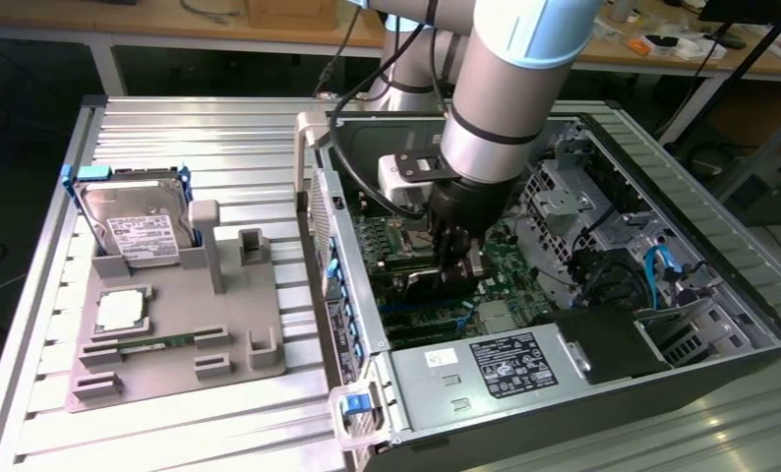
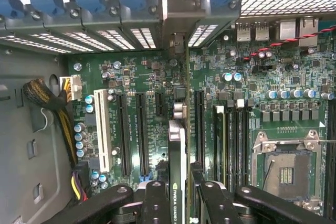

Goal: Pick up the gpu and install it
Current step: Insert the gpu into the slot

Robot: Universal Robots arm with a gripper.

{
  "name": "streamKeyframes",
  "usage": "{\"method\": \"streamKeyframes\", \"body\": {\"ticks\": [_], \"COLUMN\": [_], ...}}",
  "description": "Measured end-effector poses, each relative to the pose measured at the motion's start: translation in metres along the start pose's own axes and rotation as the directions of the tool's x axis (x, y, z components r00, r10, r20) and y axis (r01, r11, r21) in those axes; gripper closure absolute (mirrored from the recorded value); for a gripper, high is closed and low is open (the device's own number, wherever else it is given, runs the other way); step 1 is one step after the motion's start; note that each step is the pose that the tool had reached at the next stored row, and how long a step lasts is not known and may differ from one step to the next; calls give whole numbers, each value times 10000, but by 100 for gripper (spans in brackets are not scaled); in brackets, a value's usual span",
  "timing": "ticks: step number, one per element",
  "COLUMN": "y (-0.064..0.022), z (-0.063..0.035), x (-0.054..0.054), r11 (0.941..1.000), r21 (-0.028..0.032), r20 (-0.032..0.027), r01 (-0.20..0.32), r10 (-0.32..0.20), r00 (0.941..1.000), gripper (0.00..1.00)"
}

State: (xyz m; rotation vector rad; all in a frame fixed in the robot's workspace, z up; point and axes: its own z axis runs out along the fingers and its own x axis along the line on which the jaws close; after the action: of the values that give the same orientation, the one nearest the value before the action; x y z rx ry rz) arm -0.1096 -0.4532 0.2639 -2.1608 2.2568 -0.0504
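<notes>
My gripper (image 1: pixel 451 264) reaches down into the open computer case (image 1: pixel 705 246) and is shut on the gpu (image 1: pixel 421 287), a thin black card held upright just above the green motherboard (image 1: pixel 496 258). In the wrist view the gpu (image 2: pixel 178 156) appears edge-on between the two black fingers (image 2: pixel 156 203), with its silvery bracket end towards the case's rear slot openings (image 2: pixel 173 22). The card's edge hangs over the board between long black expansion slots (image 2: pixel 142 135), close to the board; whether it sits in a slot cannot be made out.
A grey fixture (image 1: pixel 181 334) on the exterior view's left holds a silver hard drive in a blue frame (image 1: pixel 135 226), a green memory stick (image 1: pixel 154 342) and a processor chip (image 1: pixel 122 310). Inside the case are the power supply (image 1: pixel 496 364), drive cages (image 1: pixel 568 197), cables (image 2: pixel 50 103) and the processor socket (image 2: pixel 286 169).
</notes>
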Motion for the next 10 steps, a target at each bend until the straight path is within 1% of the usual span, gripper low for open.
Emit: {"method": "streamKeyframes", "body": {"ticks": [6,10], "y": [0,-2], "z": [2,-20], "x": [0,-1], "r11": [10000,10000], "r21": [2,7], "r20": [2,12], "r01": [1,0], "r10": [-1,0], "r00": [10000,10000], "gripper": [73,73]}}
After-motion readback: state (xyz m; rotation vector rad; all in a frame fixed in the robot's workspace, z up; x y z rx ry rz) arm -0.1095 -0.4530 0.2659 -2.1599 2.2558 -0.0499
